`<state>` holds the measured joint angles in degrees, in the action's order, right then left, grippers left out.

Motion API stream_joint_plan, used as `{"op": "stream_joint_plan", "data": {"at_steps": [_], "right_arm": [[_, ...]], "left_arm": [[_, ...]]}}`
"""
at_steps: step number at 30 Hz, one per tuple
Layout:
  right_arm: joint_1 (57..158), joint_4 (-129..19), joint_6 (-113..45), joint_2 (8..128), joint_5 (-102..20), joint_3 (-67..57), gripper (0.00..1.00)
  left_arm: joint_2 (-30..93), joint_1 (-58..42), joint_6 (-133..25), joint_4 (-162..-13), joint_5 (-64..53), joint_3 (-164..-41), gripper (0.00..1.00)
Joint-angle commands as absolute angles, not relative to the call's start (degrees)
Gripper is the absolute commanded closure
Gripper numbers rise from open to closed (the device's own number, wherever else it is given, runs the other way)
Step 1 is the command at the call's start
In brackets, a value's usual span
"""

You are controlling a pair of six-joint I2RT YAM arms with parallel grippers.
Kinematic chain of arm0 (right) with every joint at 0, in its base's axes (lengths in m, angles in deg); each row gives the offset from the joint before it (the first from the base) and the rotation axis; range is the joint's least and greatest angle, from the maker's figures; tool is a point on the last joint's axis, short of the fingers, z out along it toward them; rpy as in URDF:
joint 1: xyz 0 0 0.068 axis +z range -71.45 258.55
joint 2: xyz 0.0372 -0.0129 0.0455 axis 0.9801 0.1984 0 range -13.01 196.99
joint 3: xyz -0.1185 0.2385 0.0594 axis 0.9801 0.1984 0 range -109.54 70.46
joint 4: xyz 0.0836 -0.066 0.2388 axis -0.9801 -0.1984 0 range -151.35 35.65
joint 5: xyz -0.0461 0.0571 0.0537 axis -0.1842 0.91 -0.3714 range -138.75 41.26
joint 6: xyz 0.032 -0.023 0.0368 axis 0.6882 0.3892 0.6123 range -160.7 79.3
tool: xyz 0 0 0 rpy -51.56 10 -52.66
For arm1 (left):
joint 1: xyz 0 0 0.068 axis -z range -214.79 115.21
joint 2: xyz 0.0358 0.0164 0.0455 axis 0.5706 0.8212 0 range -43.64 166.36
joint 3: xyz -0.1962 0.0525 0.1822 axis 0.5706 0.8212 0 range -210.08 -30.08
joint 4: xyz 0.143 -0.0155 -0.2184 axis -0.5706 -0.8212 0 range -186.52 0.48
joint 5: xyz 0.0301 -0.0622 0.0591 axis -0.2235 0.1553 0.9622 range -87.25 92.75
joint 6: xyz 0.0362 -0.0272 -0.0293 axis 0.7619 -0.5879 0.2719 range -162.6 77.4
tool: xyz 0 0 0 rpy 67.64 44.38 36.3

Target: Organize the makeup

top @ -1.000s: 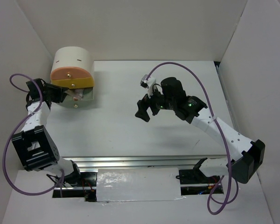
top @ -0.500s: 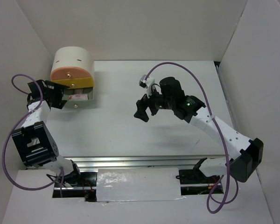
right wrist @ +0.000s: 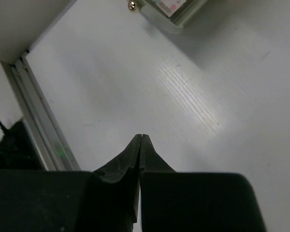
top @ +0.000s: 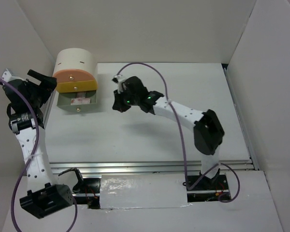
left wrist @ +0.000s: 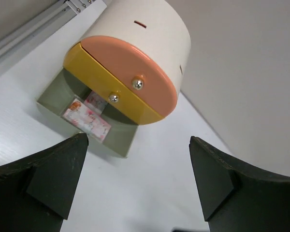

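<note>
The makeup in view is a couple of white and pink printed sachets lying in the open grey-green bottom drawer of the rounded drawer box. The sachets also show from above, and one sachet shows at the top edge of the right wrist view. My left gripper hangs open and empty, left of the box and clear of it; from above, the left gripper is off the table's left edge. My right gripper is shut on nothing, over bare table right of the drawer. In its own view the right gripper has its jaws pressed together.
The box's pink drawer and yellow drawer are pushed in, each with a metal knob. A metal rail runs along the table's near edge. White walls enclose the table at the back and on both sides.
My left gripper opened wide and drew back up and left from the drawer. My right arm swung left across the table toward the box, and its gripper went from open to shut.
</note>
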<state>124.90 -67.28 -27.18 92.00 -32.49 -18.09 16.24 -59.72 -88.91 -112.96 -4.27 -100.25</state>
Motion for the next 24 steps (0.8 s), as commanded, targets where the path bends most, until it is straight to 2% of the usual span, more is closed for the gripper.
{"op": "stream_joint_plan", "data": {"at_steps": [1, 2, 4, 6, 9, 13, 16, 17, 18, 20, 22, 23, 24], "right_arm": [[131.5, -67.1, -36.6, 100.3, -37.7, -30.6, 1.0], [133.2, -71.0, -41.6, 105.1, -39.8, -33.4, 1.0], [138.4, -70.8, -56.9, 110.7, -53.7, -38.6, 1.0], [139.0, -69.6, -59.1, 113.8, -57.8, -40.9, 1.0], [138.1, -71.7, -59.1, 117.2, -55.8, -45.8, 1.0], [138.8, -69.4, -60.2, 115.2, -53.2, -44.7, 1.0], [138.0, -58.8, -54.3, 104.6, -51.5, -32.5, 1.0], [137.9, -56.0, -52.8, 102.1, -51.3, -25.1, 1.0], [137.9, -54.5, -52.4, 99.7, -51.4, -22.6, 1.0], [137.8, -53.4, -51.5, 94.8, -52.9, -18.6, 1.0], [137.9, -55.3, -51.3, 91.4, -54.8, -17.3, 1.0], [137.9, -55.6, -51.1, 90.3, -56.5, -15.8, 1.0], [137.9, -55.7, -50.8, 88.9, -57.5, -14.8, 1.0]], "left_arm": [[14.1, -59.8, -76.5, -119.5, -7.5, -99.5, 0.0], [13.3, -59.6, -75.0, -119.3, -7.6, -98.3, 0.01], [9.0, -58.7, -75.1, -118.4, -1.9, -92.3, 0.01], [7.2, -58.6, -75.6, -116.8, -1.9, -89.5, 0.01], [7.0, -58.5, -78.5, -119.1, 0.1, -88.7, 0.01], [5.4, -59.0, -82.8, -119.7, 2.5, -86.4, 0.0], [2.5, -59.0, -90.4, -117.0, 1.4, -77.3, 0.06], [0.7, -59.0, -91.6, -114.9, 0.2, -74.4, 0.11], [0.1, -59.0, -93.0, -112.6, -0.8, -71.5, 0.32], [0.6, -59.0, -96.3, -106.3, -3.6, -65.2, 0.62], [2.3, -59.0, -98.7, -101.4, -5.5, -60.4, 0.71], [4.6, -59.0, -99.7, -96.0, -6.7, -58.9, 0.81], [5.7, -59.0, -101.2, -92.7, -7.5, -57.1, 0.83]]}}
